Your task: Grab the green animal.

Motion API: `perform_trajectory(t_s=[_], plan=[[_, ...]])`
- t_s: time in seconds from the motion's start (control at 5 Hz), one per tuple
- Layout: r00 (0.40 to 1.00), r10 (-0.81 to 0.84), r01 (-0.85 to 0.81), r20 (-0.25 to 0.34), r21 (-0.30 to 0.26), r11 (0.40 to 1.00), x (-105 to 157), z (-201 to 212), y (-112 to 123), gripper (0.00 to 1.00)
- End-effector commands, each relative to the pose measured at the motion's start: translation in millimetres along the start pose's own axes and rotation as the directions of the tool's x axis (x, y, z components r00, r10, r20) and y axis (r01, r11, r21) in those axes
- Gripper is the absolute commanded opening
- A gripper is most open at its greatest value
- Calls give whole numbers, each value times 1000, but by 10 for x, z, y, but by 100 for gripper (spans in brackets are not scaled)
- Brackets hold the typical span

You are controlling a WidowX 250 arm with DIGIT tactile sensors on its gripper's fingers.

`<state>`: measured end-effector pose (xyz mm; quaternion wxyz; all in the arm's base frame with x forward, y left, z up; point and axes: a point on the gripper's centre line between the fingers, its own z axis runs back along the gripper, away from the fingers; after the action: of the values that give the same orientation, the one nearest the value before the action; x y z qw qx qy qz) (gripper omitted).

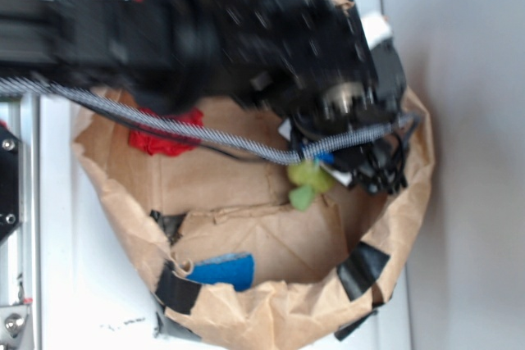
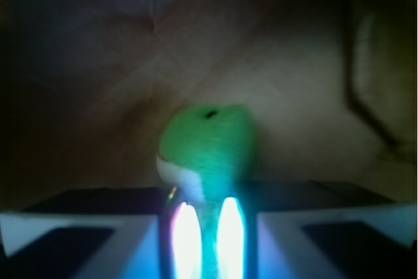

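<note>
The green animal [image 1: 307,182] is a small lime-green plush frog inside the brown paper bag [image 1: 246,301], right of its middle. In the wrist view the frog [image 2: 208,145] stands between my two fingers, its green head and white face above them. My gripper [image 2: 204,240] is shut on the frog's lower body, with both pads pressed against it. In the exterior view the gripper [image 1: 340,165] is blurred, reaches into the bag from above and covers part of the frog.
A red fabric rose [image 1: 164,138] lies at the bag's back left, partly under the arm's cable. A blue spongy-looking piece [image 1: 221,270] lies at the bag's front. The bag's crumpled walls, patched with black tape [image 1: 361,270], surround the gripper closely.
</note>
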<state>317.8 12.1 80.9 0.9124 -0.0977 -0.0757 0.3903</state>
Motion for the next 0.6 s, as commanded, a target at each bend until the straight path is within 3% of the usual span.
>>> perform_trajectory(t_s=[0.0,0.2,0.4], plan=[[998,-65,64,-13,-80,995,60,636,288,0],[992,-114,108,-55,-96,989,28,719,382,0],[989,-131,122,-61,-138,983,-32,878,506,0]])
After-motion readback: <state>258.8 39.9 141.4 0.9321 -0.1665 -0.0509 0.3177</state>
